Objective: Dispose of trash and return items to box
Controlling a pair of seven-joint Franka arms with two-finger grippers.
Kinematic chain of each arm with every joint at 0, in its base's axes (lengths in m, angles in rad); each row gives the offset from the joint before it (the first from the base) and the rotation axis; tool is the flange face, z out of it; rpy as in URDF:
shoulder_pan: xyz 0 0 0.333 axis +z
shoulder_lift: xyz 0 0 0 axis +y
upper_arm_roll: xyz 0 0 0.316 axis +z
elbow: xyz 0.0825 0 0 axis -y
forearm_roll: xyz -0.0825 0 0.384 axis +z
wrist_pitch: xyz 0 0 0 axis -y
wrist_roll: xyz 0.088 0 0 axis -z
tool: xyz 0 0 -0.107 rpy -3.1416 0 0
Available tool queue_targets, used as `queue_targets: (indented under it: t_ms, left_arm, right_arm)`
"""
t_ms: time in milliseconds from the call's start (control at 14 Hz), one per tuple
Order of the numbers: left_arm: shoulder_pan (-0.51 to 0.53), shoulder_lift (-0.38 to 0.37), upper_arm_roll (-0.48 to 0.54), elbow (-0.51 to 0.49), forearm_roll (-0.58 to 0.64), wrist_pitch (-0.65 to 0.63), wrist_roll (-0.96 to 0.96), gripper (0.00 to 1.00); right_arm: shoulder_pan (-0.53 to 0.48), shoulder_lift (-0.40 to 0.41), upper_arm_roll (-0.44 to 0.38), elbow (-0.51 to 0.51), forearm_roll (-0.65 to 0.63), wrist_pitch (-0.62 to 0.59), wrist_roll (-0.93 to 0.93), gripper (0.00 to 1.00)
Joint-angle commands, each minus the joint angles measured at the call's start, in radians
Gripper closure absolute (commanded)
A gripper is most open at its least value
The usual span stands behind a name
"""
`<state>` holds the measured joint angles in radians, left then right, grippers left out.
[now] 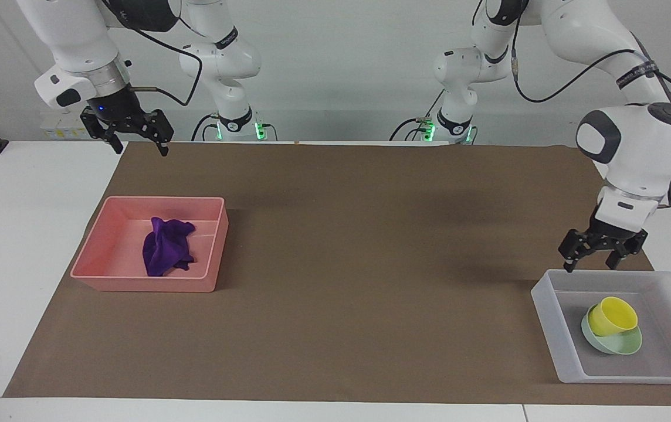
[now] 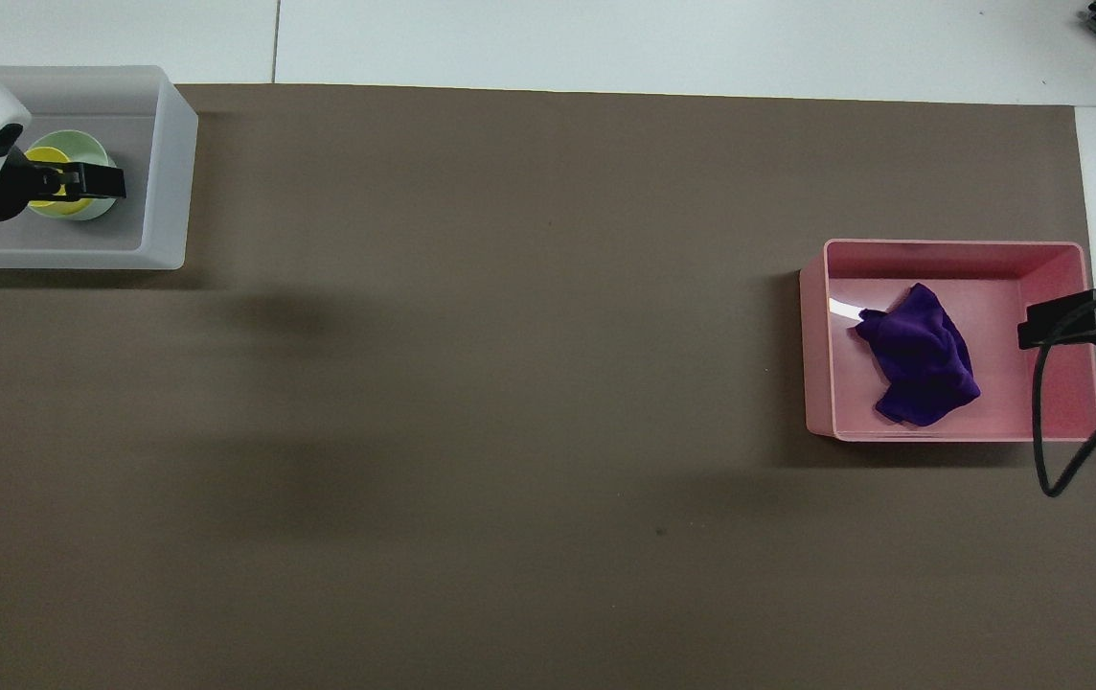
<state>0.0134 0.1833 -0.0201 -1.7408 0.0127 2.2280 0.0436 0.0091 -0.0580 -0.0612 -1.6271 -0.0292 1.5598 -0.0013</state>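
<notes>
facing view: the left gripper (image 1: 597,259) hangs spread and empty over the translucent whitish-grey plastic box (image 1: 548,306). inside, the light, rigid yellow plastic cup (image 1: 612,316) leans in the pale mint-green bowl (image 1: 612,343); its rim looks the best hold. the right gripper (image 1: 134,139) waits open and empty, and the soft purple cloth rag (image 1: 165,247) lies in the pink rectangular bin (image 1: 216,252).

Pink bin (image 1: 209,258) on brown mat (image 1: 370,234).

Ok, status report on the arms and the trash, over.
Left end effector open, empty, above translucent grey tray. Yellow plastic cup tilted in mint-green bowl, inside tray. Purple cloth rag in pink bin; right end effector open, waiting. Nothing obstructing.
</notes>
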Motion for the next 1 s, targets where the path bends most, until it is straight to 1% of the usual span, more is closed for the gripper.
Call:
queue_targets:
  t_ms: [0, 71, 143, 214, 357, 429, 500, 571, 786, 857, 929]
  left_arm:
    - [-0.072, -0.189, 0.019, -0.192, -0.007, -0.040, 0.009, 0.00]
    - [-0.075, -0.236, 0.017, -0.219, -0.005, -0.065, 0.021, 0.00]
    - [-0.075, -0.264, 0.017, -0.217, -0.005, -0.127, 0.024, 0.00]
    - [-0.075, -0.275, 0.017, -0.197, -0.005, -0.202, 0.024, 0.00]
    - [-0.075, -0.266, 0.015, -0.110, -0.005, -0.336, 0.024, 0.00]
    - [-0.075, -0.245, 0.014, -0.033, -0.007, -0.388, 0.024, 0.00]
    - [-0.076, -0.222, 0.015, 0.021, -0.007, -0.431, 0.024, 0.00]
    - [-0.078, -0.216, 0.014, 0.059, -0.008, -0.467, 0.024, 0.00]
    - [-0.066, -0.206, 0.019, 0.138, -0.060, -0.572, 0.062, 0.00]
    - [-0.067, -0.211, 0.023, 0.144, -0.050, -0.602, 0.067, 0.00]
    - [-0.066, -0.214, 0.023, 0.135, -0.050, -0.600, 0.081, 0.00]
  right_arm:
    - [-0.008, -0.026, 0.003, -0.027, 0.003, -0.009, -0.023, 0.00]
    - [-0.008, -0.026, 0.003, -0.025, 0.005, -0.009, -0.023, 0.00]
    - [-0.008, -0.026, 0.003, -0.025, 0.003, -0.009, -0.023, 0.00]
    - [-0.008, -0.026, 0.003, -0.027, 0.003, -0.009, -0.023, 0.00]
    - [-0.008, -0.026, 0.003, -0.025, 0.005, -0.009, -0.023, 0.00]
    - [-0.008, -0.026, 0.003, -0.027, 0.003, -0.009, -0.023, 0.00]
    - [-0.009, -0.026, 0.003, -0.027, 0.003, -0.009, -0.023, 0.00]
    - [-0.008, -0.026, 0.003, -0.025, 0.003, -0.009, -0.023, 0.00]
    - [-0.008, -0.026, 0.003, -0.027, 0.003, -0.009, -0.023, 0.00]
    - [-0.008, -0.026, 0.003, -0.025, 0.003, -0.009, -0.023, 0.00]
    - [-0.008, -0.026, 0.003, -0.027, 0.005, -0.009, -0.023, 0.00]
